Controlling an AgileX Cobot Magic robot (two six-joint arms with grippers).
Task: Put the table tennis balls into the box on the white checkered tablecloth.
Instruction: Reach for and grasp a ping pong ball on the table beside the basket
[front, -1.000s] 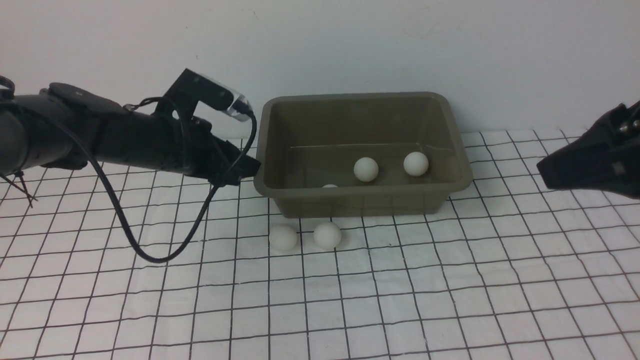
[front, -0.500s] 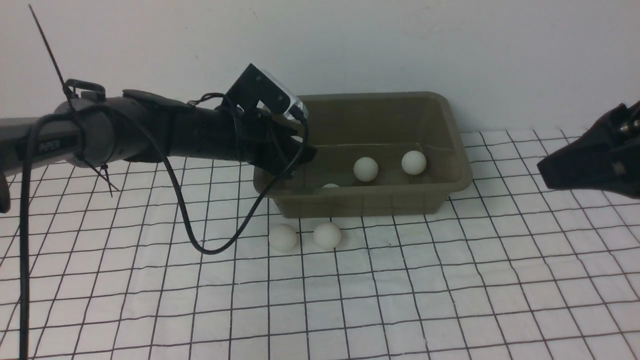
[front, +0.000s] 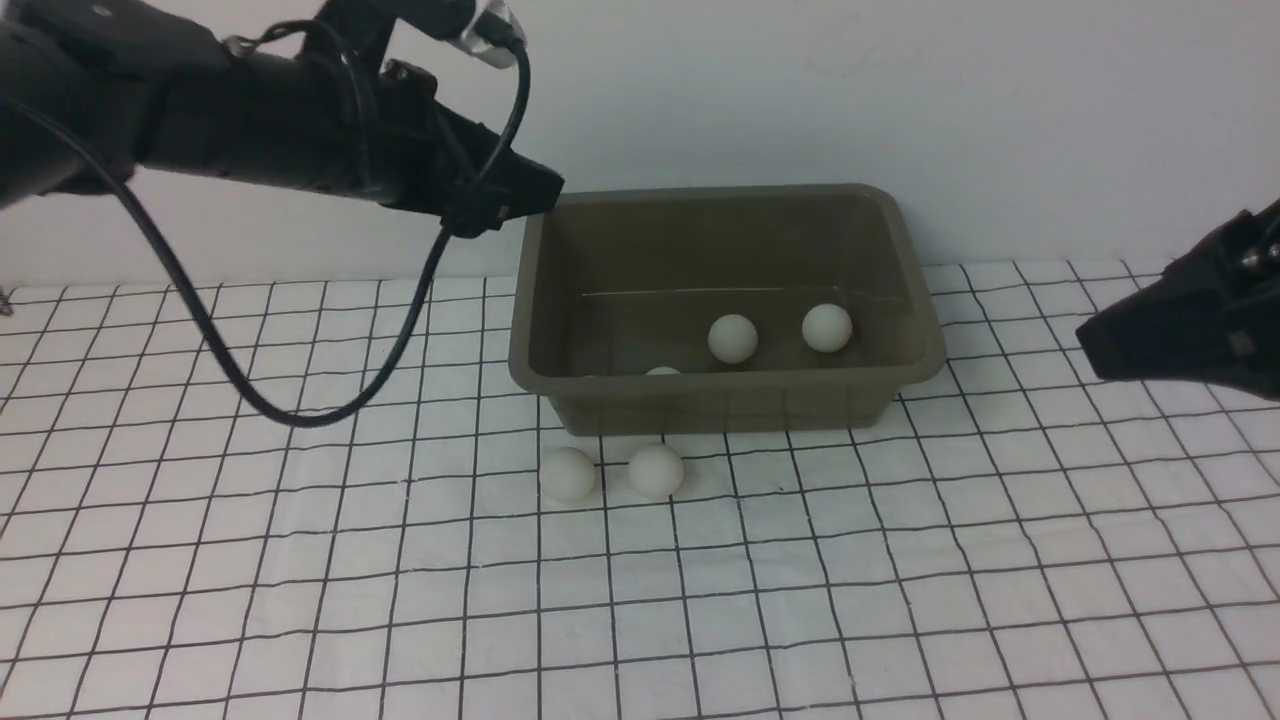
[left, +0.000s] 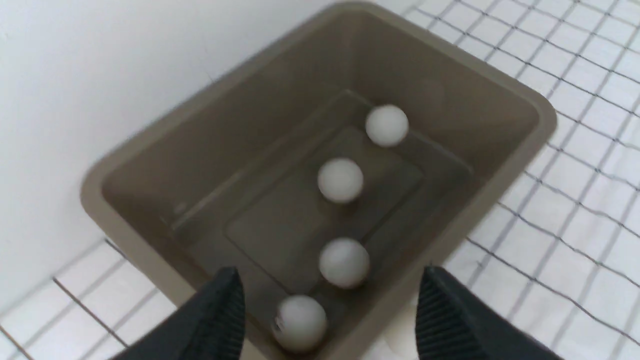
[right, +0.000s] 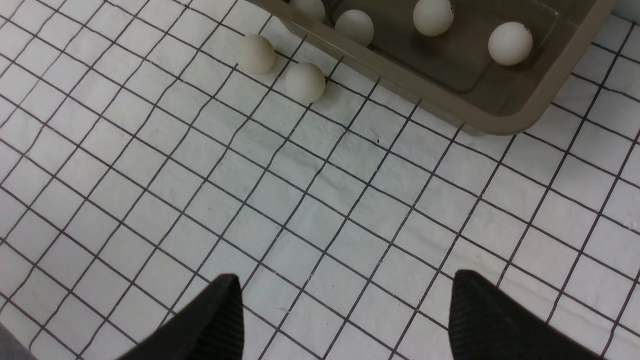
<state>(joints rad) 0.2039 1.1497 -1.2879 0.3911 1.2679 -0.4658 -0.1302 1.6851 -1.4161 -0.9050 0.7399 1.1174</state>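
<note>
The olive-grey box (front: 905, 262) stands at the back of the white checkered tablecloth (front: 900, 560). Several table tennis balls lie in it, among them one (left: 340, 180) mid-floor and one (left: 299, 322) by the near left wall. Two more balls (front: 567, 473) (front: 655, 470) rest on the cloth just in front of the box. My left gripper (front: 540, 195) hangs open and empty above the box's back left corner (left: 330, 272). My right gripper (front: 1090, 345) hovers open at the right, over bare cloth (right: 345, 277).
A white wall rises right behind the box. The left arm's black cable (front: 300, 415) loops down close to the cloth left of the box. Open cloth spreads across the whole front.
The left arm swung right over the box's left end, then rose up and back to above its back left corner. The right arm has stayed still.
</note>
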